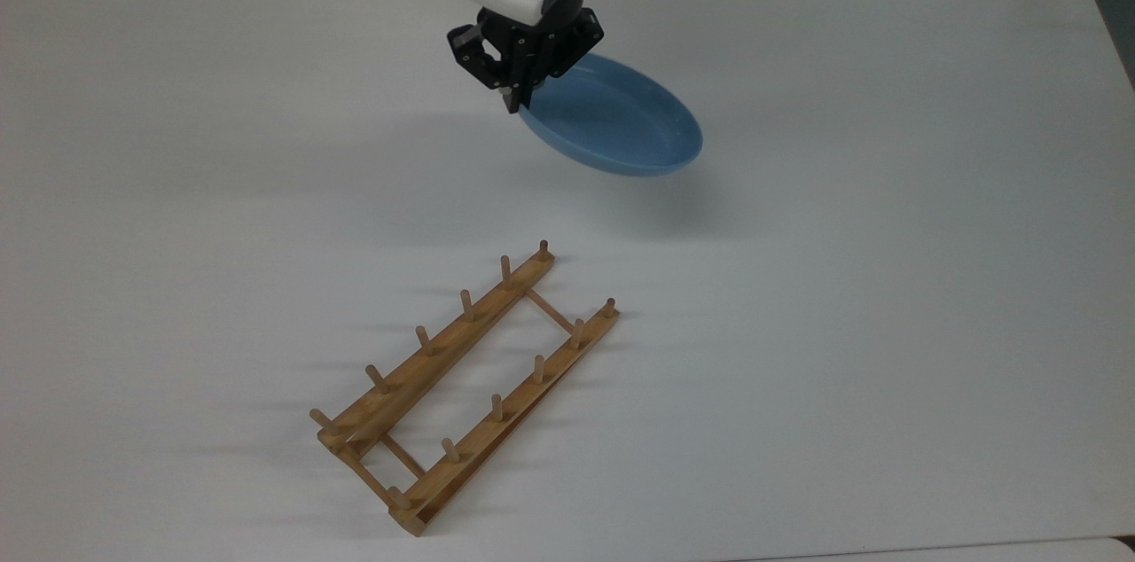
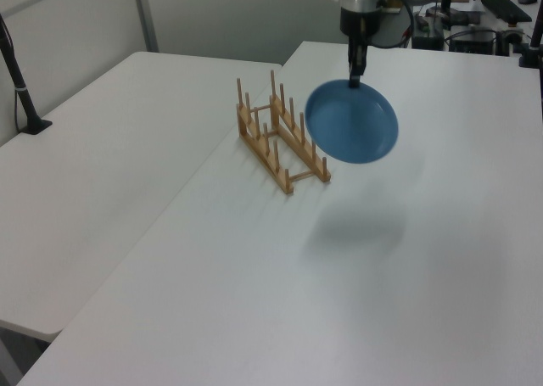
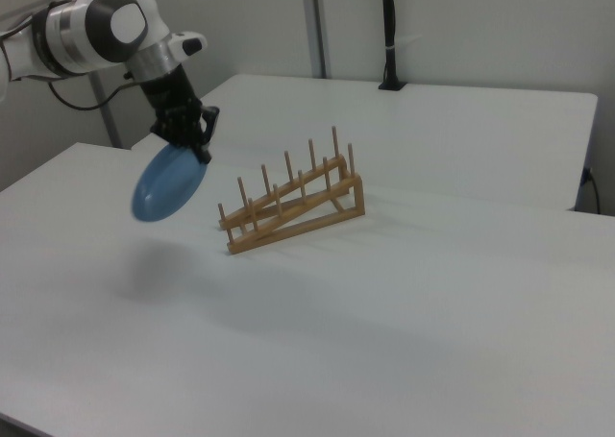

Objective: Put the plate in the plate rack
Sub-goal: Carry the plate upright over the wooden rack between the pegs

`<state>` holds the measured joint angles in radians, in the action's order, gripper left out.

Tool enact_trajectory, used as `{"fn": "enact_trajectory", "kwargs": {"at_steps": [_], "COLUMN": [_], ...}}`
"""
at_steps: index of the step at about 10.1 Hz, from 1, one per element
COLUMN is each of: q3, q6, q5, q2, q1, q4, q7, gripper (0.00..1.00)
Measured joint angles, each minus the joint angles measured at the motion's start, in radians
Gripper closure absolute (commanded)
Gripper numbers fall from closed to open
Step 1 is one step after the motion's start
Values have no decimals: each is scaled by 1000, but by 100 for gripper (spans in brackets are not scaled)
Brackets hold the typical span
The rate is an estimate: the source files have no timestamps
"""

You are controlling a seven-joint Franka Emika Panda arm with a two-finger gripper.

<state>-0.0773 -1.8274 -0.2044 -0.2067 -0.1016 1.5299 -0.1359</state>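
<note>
- The black two-finger gripper (image 1: pixel 517 101) pinches the round, shiny light-blue plate (image 1: pixel 612 129) by its rim — hanging tilted, probably to slide between pegs.
- The long, light-brown wooden plate rack (image 1: pixel 465 385) waits nearby.

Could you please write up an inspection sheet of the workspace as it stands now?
Surface: white table, bare apart from the rack; the plate's shadow falls on it.
Job's things: plate lifted clear of the table, hanging tilted from its rim; plate rack standing on the table, slots unfilled.
Clutter: nothing seen.
Grippers: gripper shut on the plate's rim.
Cables: a cable runs along the arm in the right view.
Surroundings: a second white table adjoins; a black post stands on it.
</note>
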Motion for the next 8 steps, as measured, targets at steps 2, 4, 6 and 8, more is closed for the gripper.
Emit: {"fn": "enact_trajectory", "kwargs": {"at_steps": [2,4,6,8], "q3": [7,10,10,10], "q6": [-106,-178,-296,-357], "q5": [-87,-166,-262,-306], "q2": [-2,-22,-64,-78], "q1": [10,25,34,41], "q4": [-3,-1,1,-1], "q7": [135,215,327,417], "gripper": [100,100,100,100]}}
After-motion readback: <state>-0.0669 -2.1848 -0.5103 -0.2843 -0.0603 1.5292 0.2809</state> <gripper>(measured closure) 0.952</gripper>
